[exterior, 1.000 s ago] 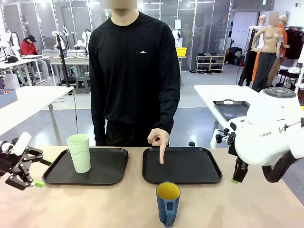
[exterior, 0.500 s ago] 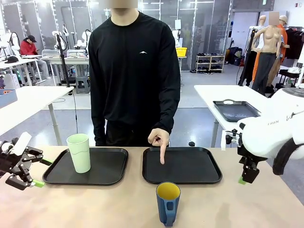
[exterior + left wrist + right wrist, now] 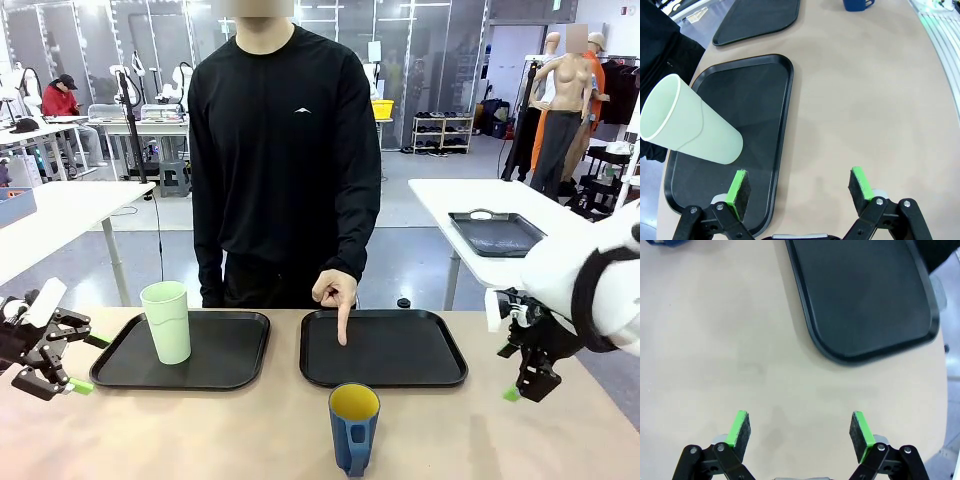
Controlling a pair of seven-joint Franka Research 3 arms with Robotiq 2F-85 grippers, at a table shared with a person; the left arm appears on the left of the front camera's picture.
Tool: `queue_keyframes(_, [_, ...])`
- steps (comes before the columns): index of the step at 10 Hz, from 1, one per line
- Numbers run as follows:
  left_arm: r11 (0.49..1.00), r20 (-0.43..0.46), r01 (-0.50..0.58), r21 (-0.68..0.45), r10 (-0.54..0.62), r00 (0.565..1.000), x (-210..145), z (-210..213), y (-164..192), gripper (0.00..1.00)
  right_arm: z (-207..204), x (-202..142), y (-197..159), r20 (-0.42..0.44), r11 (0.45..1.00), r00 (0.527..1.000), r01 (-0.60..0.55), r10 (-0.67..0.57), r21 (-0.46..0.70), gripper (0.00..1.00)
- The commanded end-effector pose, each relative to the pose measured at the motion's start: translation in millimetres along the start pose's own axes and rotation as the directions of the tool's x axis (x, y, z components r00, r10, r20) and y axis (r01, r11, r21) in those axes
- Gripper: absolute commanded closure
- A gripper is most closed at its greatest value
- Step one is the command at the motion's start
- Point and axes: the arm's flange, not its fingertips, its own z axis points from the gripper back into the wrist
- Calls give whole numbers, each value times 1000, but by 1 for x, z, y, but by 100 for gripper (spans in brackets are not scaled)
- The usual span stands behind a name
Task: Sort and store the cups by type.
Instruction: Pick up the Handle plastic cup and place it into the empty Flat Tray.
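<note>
Two black trays lie side by side on the worktop (image 3: 200,430). The left tray (image 3: 755,100) is just ahead of the left pincer (image 3: 799,185), with one green pad over its near rim. It holds the tumbler (image 3: 167,322), upright near the middle: tall, pale mint green, no handle, mouth up. The right tray (image 3: 860,295) lies ahead of the right pincer (image 3: 800,427) and off to one side, apart from it. A person's hand (image 3: 335,292) points down, forefinger touching the tray floor. The mug (image 3: 353,428) is in neither tray. It stands upright on bare worktop between the two pincers, well apart from both: dark blue, yellow inside, handle turned toward the robot. Left pincer is spread wide and holds nothing. Right pincer is the same, hanging over bare worktop.
</note>
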Motion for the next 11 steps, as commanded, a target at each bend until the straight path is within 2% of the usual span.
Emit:
queue_keyframes(1, [1000, 8, -4, 6, 4, 1000, 0, -1, 0, 0, -21, -39, 123, 261, 998, 963, -70, 68, -4, 0])
queue_keyframes(3, [1000, 8, -4, 6, 4, 1000, 0, -1, 0, 0, -33, -38, 127, 401, 995, 911, -101, 94, -4, 0])
queue_keyframes(5, [1000, 8, -4, 6, 4, 1000, 0, -1, 0, 0, -43, -34, 127, 544, 992, 831, -119, 117, -31, 0])
queue_keyframes(7, [1000, 8, -4, 6, 4, 1000, 0, -1, 0, 0, -51, -34, 126, 589, 993, 802, -114, 105, -22, 0])
queue_keyframes(9, [1000, 8, -4, 6, 4, 1000, 0, -1, 0, 0, -54, -30, 123, 663, 995, 746, -103, 71, 8, 0])
queue_keyframes(10, [1000, 8, -4, 6, 4, 1000, 0, -1, 0, 0, -55, -28, 120, 656, 998, 754, -59, 25, 31, 0])
queue_keyframes(11, [1000, 8, -4, 6, 4, 1000, 0, -1, 0, 0, -34, -1, 39, 630, 996, 775, -82, 45, 30, 0])
